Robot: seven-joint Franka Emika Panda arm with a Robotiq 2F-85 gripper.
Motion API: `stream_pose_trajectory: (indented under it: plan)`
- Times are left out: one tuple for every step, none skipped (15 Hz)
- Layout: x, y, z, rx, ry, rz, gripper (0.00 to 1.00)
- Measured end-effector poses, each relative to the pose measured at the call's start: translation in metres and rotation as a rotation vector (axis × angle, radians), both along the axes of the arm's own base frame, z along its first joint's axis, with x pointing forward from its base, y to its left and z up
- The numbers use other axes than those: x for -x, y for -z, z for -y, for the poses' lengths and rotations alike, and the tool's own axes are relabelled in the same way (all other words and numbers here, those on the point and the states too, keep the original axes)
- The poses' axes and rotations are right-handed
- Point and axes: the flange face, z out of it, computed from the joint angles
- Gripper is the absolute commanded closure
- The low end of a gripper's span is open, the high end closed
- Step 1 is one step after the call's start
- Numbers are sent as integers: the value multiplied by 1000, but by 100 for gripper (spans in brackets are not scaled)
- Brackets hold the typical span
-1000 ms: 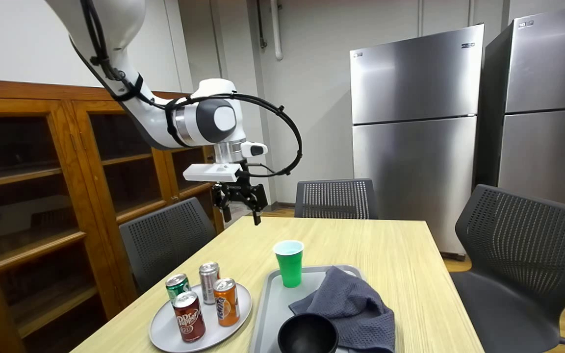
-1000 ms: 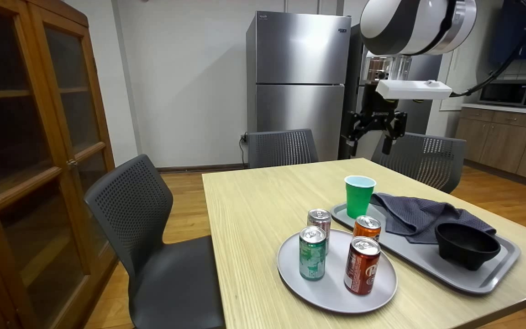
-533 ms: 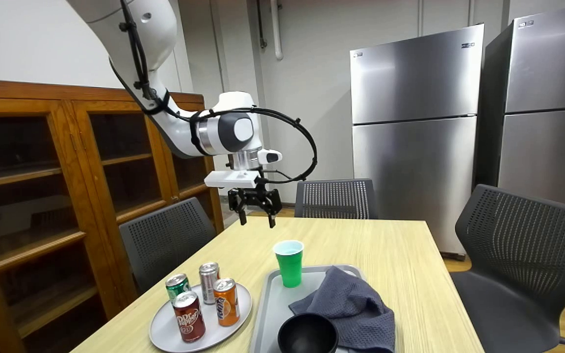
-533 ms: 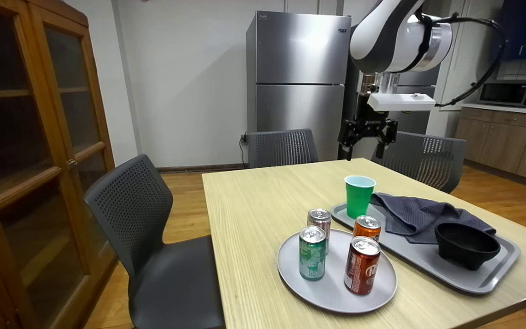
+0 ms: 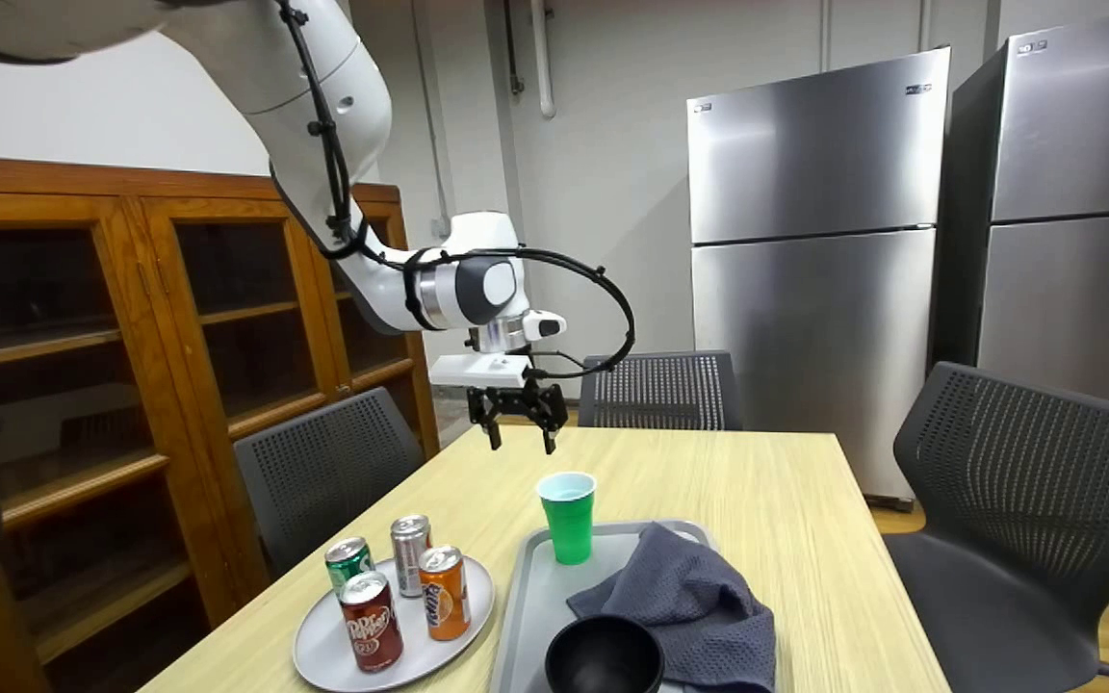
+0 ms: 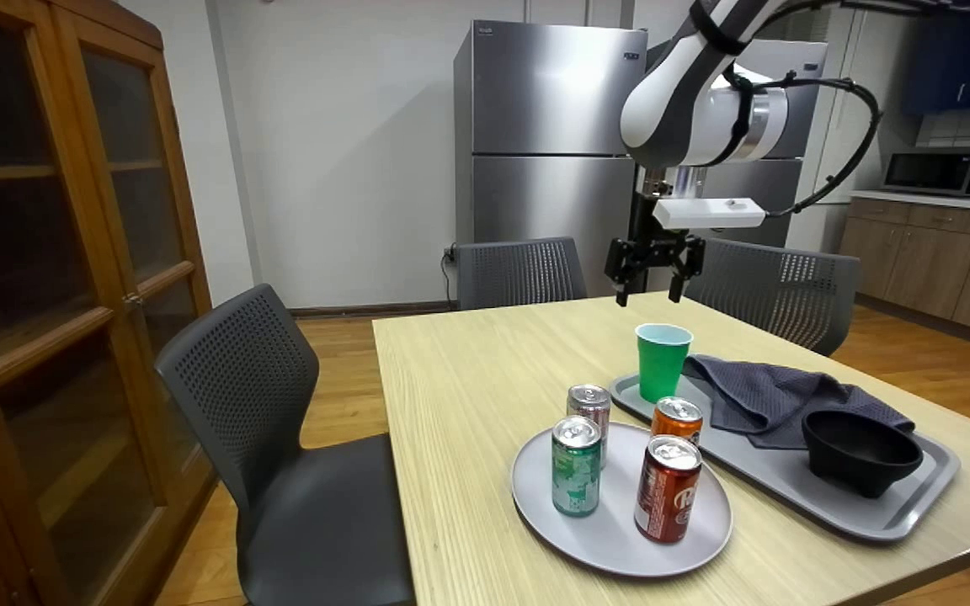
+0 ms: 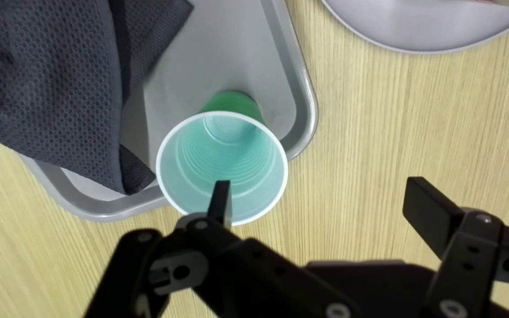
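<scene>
Cabinet [image 5: 179,414] along the side is chunky orange-brown wood with glass panes, and the fridges [image 5: 814,318] at the back are tall, boxy and shiny like brushed metal. The table [image 6: 468,396] is pale with a fine, streaky grain. The arm [image 5: 362,106] is all smooth white curves, and the dark chairs [image 5: 1036,472] have backs full of tiny holes. Then there's a grey tray [image 7: 223,48], rounded corners, raised lip, with a rumpled slate-coloured cloth [image 7: 55,97] on it, proper waffle texture. Just beside the tray sits a round, pale grey plate [image 6: 611,530] with a low rim. The gripper [image 5: 522,444] is black and angular, fingers [image 7: 431,212] spread wide, mostly woodgrain showing between them in the wrist view. It hangs higher than the green cup [image 5: 571,527], near but not touching. Black bowl [image 6: 860,465] by the cloth is round with stubby feet. The cup itself stands upright near a tray corner, flared toward the top, pale and ringed inside. Smallest are the little cylinders standing on the plate: dark red can [image 5: 373,624], green can [image 6: 576,480], orange can [image 5: 445,597], silvery can [image 5: 410,558].
</scene>
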Motion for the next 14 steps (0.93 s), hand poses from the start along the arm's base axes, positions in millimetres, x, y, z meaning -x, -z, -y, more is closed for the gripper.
stream_pose_trajectory:
  plan:
    - [-5, 5, 0, 0, -1, -1, 0]
    - [-9, 9, -1, 1, -2, -1, 0]
    - [-13, 13, -1, 1, -3, -2, 0]
    - [-17, 17, 0, 2, -3, -2, 0]
    - [-20, 21, 0, 3, -4, -2, 0]
    - [-24, 24, 0, 3, -4, -3, 0]
    - [-27, 28, 0, 4, -4, -3, 0]
    - [-29, 32, 0, 4, -5, -4, 0]
    - [-32, 35, 0, 5, -5, -5, 0]
    - [-34, 39, 0, 5, -5, -7, 0]
    - [-36, 42, 0, 5, -6, -9, 0]
    - [-37, 46, 0, 5, -6, -12, 0]
    - [-38, 49, 0, 6, -6, -15, 0]
    - [-39, 53, 0, 6, -6, -18, 0]
